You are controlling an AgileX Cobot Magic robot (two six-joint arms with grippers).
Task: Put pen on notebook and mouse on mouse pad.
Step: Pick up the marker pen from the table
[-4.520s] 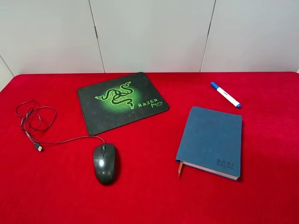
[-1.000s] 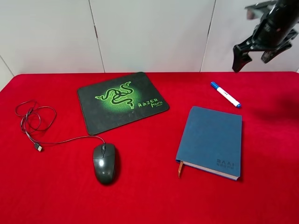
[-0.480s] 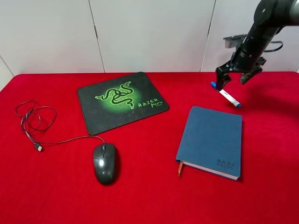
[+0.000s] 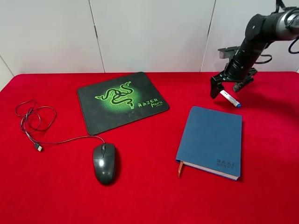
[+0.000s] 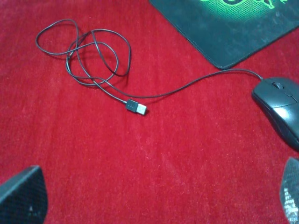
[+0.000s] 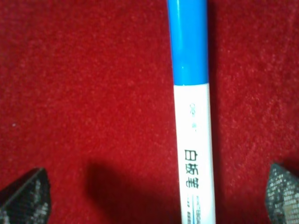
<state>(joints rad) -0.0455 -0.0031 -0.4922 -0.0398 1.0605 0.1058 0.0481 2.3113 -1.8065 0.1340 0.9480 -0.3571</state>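
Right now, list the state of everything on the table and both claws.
pen: capped, lying on the cloth, ungripped
notebook: closed, nothing on it
mouse: on the cloth, off the mouse pad
mouse pad: flat, bare
cable: loosely coiled, unplugged
right claw: open, straddling the pen
left claw: open, empty

The counter (image 4: 149,200) is covered in bright red. The mouse pad (image 4: 93,119) is black, with a green snake logo and green lettering. The mouse (image 4: 104,163) is glossy dark grey and its cable (image 5: 137,107) is black. The notebook (image 4: 210,137) is blue-grey, with dark letters near one corner, white page edges and an orange ribbon (image 4: 180,169). The pen (image 4: 230,98) is white with blue ends and dark print.
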